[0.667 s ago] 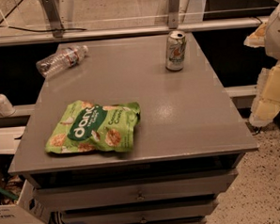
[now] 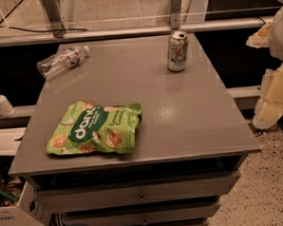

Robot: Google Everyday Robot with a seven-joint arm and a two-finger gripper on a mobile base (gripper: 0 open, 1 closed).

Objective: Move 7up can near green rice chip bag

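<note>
**Gripper (image 2: 273, 101) off table's right side; 7up can (image 2: 177, 51) at far right corner**

Gripper: pale, cream-coloured blocky shape at the right border of the view, beyond the right edge of the table (image 2: 180, 117) and about level with its middle. Partly cut off by the border. Touching nothing visible, holding nothing visible. Open or closed: cannot tell.

Nearest object, 7up can: upright on the far right part of the top, near the back edge and right edge, overhanging neither. Small cylinder, silver metal with green and pale label markings, round top rim catching light.

Table: flat grey top, smooth with a dull sheen, square corners. Front edge over a stack of grey drawers (image 2: 141, 193). Speckled floor (image 2: 269, 189) open on the right side below the gripper.

Wide open stretch of tabletop across centre and right, between can and green rice chip bag (image 2: 95, 128).

Green rice chip bag: lying flat at front left, close to the front edge, well apart from the can. Bright green crinkled pouch, white lettering, round chip pictures.

Clear plastic water bottle (image 2: 62, 61): on its side at the far left corner, base end at the left edge.

White pump bottle (image 2: 0, 102) on a ledge left of the table.
</note>
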